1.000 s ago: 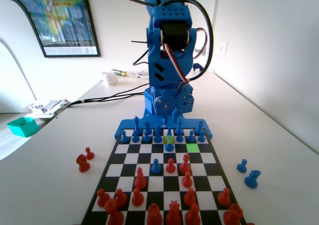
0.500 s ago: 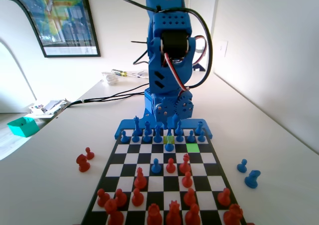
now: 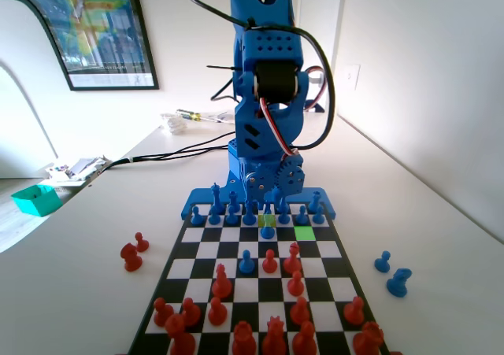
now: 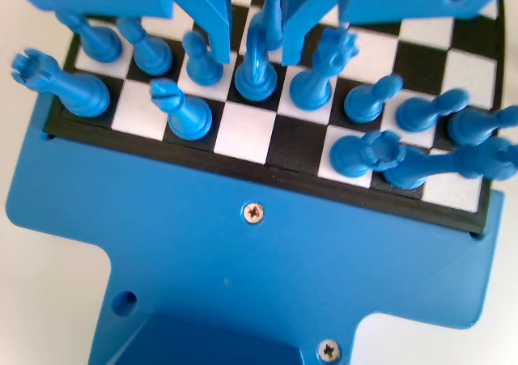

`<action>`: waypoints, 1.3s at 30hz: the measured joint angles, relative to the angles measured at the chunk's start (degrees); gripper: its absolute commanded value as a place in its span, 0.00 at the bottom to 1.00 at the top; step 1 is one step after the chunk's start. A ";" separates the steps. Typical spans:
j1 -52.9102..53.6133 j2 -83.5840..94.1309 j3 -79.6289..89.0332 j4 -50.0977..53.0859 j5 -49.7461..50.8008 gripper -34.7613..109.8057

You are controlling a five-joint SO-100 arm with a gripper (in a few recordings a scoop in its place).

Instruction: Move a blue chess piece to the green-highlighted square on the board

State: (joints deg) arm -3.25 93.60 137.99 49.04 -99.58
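Two jaws of the gripper (image 4: 261, 25) hang spread apart over the blue back rows of the board (image 4: 267, 156), a tall blue piece (image 4: 257, 57) standing in the gap between them, untouched as far as can be seen. On the fixed view, the blue chess piece (image 3: 268, 230) stands just left of the green-highlighted square (image 3: 305, 233). No readable writing shows anywhere.

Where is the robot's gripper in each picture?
Fixed view: the gripper is at the board's far end, low over the blue pieces, below the arm.
Wrist view: the gripper hangs from the top edge, a jaw on each side of one blue piece.
Shared landmark: the rows of blue pieces at the board's end.
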 measured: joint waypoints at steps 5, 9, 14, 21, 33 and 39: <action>0.53 -0.09 0.00 -0.88 -0.26 0.32; 1.23 -0.44 0.00 -0.88 -1.05 0.32; 0.97 -1.05 0.00 -1.93 -1.05 0.30; 0.44 -2.11 0.00 -2.81 -1.05 0.31; 0.53 -2.20 0.44 -4.83 -1.05 0.30; 0.53 -2.20 0.44 -4.92 -1.05 0.29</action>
State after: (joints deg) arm -2.72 91.41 138.43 44.12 -100.63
